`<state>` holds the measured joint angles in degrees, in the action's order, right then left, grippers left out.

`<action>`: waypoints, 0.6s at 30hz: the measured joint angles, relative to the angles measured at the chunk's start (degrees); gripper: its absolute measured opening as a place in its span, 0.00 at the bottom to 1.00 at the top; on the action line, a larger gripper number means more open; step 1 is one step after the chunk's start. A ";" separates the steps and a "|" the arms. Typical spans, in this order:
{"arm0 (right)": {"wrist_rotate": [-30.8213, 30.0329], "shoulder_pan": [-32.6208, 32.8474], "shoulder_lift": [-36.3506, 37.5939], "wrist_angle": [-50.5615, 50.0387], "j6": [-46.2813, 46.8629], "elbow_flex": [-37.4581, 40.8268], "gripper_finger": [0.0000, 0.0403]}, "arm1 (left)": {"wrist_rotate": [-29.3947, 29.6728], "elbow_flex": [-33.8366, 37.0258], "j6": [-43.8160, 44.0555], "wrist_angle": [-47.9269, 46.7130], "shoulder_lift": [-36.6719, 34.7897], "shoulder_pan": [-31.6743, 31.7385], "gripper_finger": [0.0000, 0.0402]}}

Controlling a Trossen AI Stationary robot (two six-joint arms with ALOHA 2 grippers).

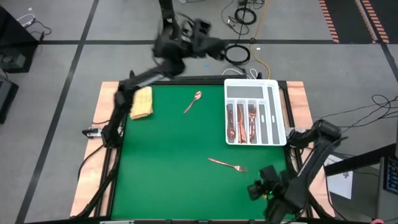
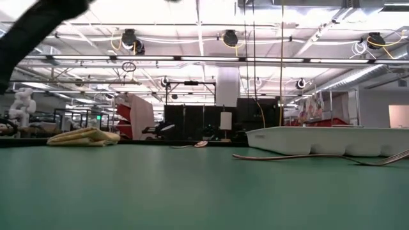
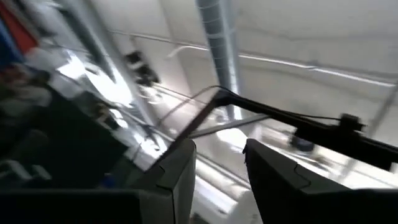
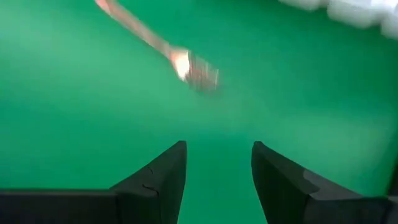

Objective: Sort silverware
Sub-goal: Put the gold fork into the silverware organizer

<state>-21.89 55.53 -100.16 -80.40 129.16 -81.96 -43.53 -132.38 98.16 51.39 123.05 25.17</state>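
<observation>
A copper fork (image 1: 227,165) lies flat on the green mat near the table's near right part; the low view shows the fork (image 2: 319,156) in front of the tray. A copper spoon (image 1: 194,101) lies near the far middle. Several more copper pieces lie in the compartments of the white divided tray (image 1: 273,112). My right gripper (image 1: 255,188) hovers open just near-right of the fork (image 4: 158,43), its fingers (image 4: 219,148) empty. My left gripper (image 1: 202,37) is raised beyond the table's far edge, open (image 3: 219,149), pointing at the ceiling and holding nothing.
A tan woven cloth (image 1: 142,101) lies folded at the far left of the mat, also seen as the cloth (image 2: 83,136) in the low view. The tray (image 2: 332,140) stands along the right side. Cables lie on the floor beyond the far edge. Green mat lies bare between spoon and fork.
</observation>
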 joint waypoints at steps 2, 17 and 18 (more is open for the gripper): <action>4.14 -1.25 -2.61 6.45 0.67 0.76 0.42 | -0.31 0.00 -6.82 -11.05 -4.77 0.62 0.36; 9.91 -10.44 1.92 6.16 2.16 -0.10 0.42 | 4.63 0.02 -58.07 -76.65 -26.50 11.34 0.36; 13.15 -10.41 3.33 2.29 2.41 -0.03 0.42 | 4.63 0.00 -58.43 -77.75 -26.94 11.98 0.36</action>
<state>-8.74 45.12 -96.83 -78.11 131.57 -81.99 -38.89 -132.38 39.73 -26.36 96.10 37.15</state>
